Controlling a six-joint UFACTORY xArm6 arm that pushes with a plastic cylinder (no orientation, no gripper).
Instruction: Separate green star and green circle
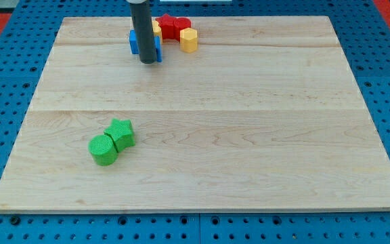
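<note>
The green star (pixel 121 133) and the green circle (pixel 103 150) lie touching each other at the view's lower left of the wooden board (pixel 249 135); the circle is below and left of the star. My tip (pixel 147 62) rests on the board near the view's top, far above the green pair, right in front of a blue block (pixel 135 42) that the rod partly hides.
A cluster sits at the view's top beside the rod: a red star-like block (pixel 172 26), a yellow hexagon (pixel 189 40) and a yellow block (pixel 156 28) partly hidden behind the rod. Blue pegboard surrounds the board.
</note>
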